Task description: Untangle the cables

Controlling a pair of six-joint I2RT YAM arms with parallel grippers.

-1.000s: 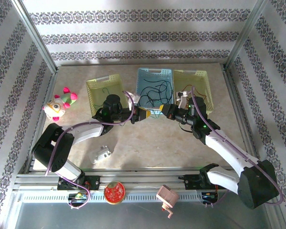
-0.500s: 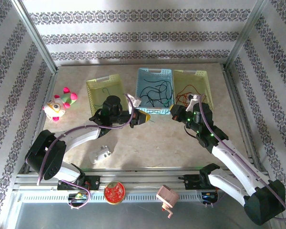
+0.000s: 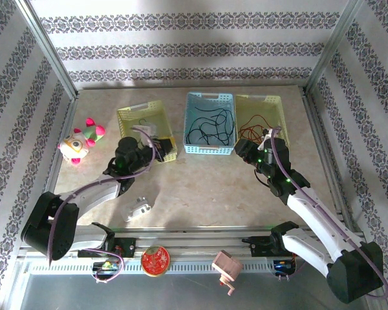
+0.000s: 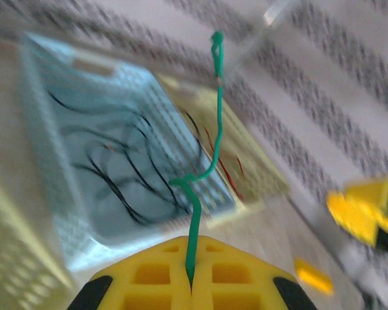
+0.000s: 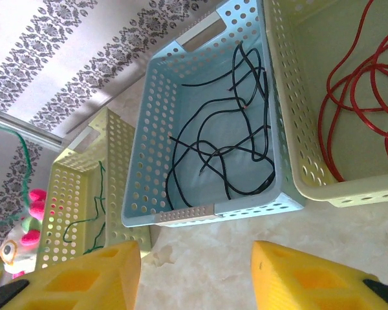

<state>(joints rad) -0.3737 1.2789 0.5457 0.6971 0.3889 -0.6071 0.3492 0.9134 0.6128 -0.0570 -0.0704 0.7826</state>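
The left gripper (image 4: 190, 271) pinches a green wire (image 4: 218, 110) by its end near the baskets (image 3: 210, 97) at the far edge of the table (image 3: 200, 187), the right gripper (image 5: 194, 271) hangs spread, and I reckon that thin hold could slip, dropping it among the black wires (image 5: 227, 150).

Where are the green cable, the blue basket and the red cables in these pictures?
green cable (image 4: 218, 116): left wrist view, its upright stretch.
blue basket (image 5: 154, 129): right wrist view, its left perforated wall.
red cables (image 5: 321, 123): right wrist view, leftmost loop.
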